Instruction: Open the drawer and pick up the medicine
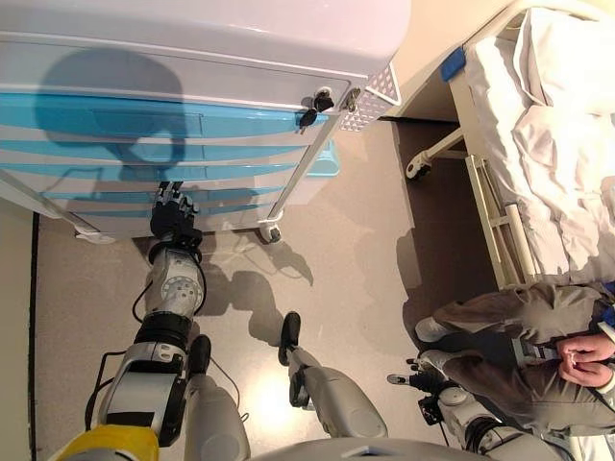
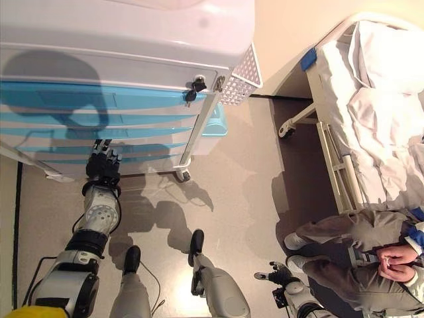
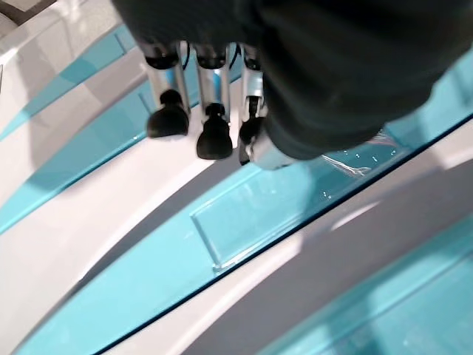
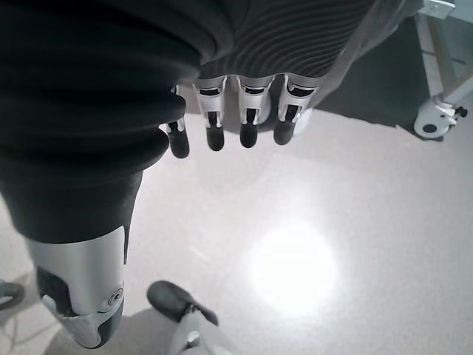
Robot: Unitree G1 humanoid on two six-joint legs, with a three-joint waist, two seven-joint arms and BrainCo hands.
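A white medical cart [image 1: 192, 58] with several blue drawers [image 1: 115, 120] stands in front of me, all drawers shut. No medicine shows in any view. My left hand [image 1: 174, 213] reaches up to the lower drawers, fingers curled. In the left wrist view its fingertips [image 3: 198, 137] hover just off a blue drawer front with a recessed handle panel [image 3: 251, 218]; they hold nothing. My right hand [image 1: 421, 376] hangs low at the lower right, its relaxed fingers [image 4: 229, 126] over bare floor and empty.
A key [image 1: 314, 108] hangs in the cart's lock at its right corner, beside a white mesh basket [image 2: 240, 78]. A cart wheel [image 1: 271, 231] rests on the floor. A bed [image 1: 548, 144] with white bedding stands at the right. A seated person's legs [image 1: 500, 317] are near my right hand.
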